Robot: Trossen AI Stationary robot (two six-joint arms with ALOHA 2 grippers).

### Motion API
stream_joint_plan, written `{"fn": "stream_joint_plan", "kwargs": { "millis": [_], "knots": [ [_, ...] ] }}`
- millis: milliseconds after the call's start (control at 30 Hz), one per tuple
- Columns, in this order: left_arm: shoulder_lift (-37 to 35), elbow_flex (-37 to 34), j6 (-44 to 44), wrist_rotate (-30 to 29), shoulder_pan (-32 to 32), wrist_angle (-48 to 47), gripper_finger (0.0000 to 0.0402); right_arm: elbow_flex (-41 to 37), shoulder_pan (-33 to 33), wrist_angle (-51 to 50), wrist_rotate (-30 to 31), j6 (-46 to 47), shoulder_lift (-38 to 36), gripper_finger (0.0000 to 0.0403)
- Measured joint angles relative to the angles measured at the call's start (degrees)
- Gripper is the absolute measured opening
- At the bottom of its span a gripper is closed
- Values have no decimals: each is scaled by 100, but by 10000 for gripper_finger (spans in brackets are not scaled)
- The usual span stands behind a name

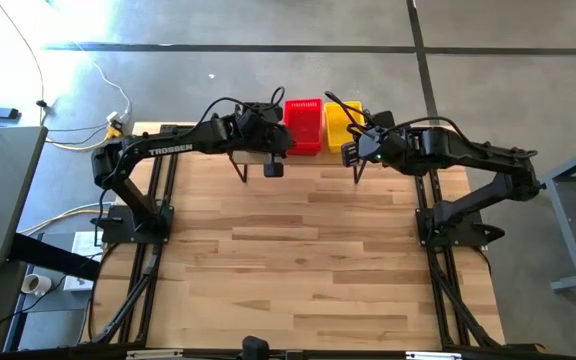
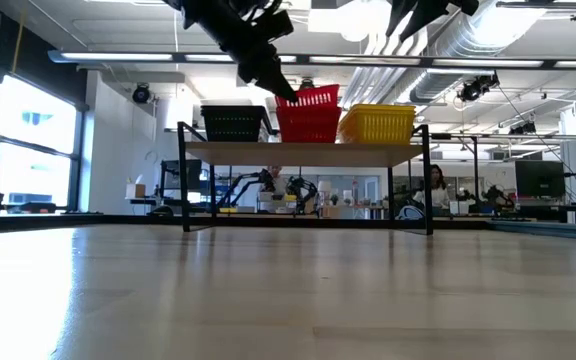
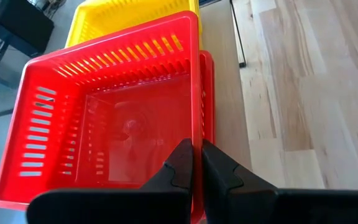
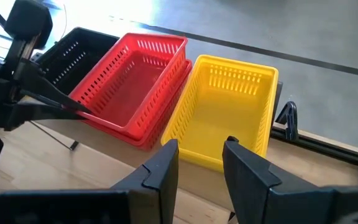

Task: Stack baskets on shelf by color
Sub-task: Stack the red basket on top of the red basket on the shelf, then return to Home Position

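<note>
The shelf [image 2: 303,152] stands at the table's far edge. On it are a black basket [image 2: 233,122] at the left, red baskets [image 2: 308,125] in the middle and a yellow basket [image 4: 229,109] at the right. My left gripper [image 3: 196,163] is shut on the top red basket [image 3: 104,112], which sits tilted over the red one below [image 3: 209,93]. My right gripper [image 4: 201,158] hovers open above the near end of the yellow basket, touching nothing. My left gripper pinches the top red basket's near-side wall [image 3: 196,134], close to its left corner, one finger inside the basket and one outside. The fingers come from the table's left, slanting down. The basket is tilted and lies partly in the red basket beneath it.
The shelf's thin black legs [image 1: 243,170] stand on the wooden tabletop [image 1: 298,260]. Both arm bases sit at the table's left and right edges. Cables trail off the far left corner.
</note>
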Motion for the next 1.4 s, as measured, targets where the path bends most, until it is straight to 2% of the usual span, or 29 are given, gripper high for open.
{"fn": "stream_joint_plan", "kwargs": {
  "millis": [233,900,1100,1267,1400],
  "knots": [
    [0,0,16,-221,0,6,19,0,2,0,0,8,0,112],
    [-50,0,-4,-256,-125,3,133,0,2,0,2,5,1,112],
    [-341,0,-7,-583,-164,-7,152,0,2,0,-2,-22,1,112],
    [-735,371,-285,-914,-237,-638,153,0,52,0,-2,-217,2,112],
    [-1211,547,-902,-707,-312,-1292,148,0,144,2,22,-280,2,112]
  ]
}}
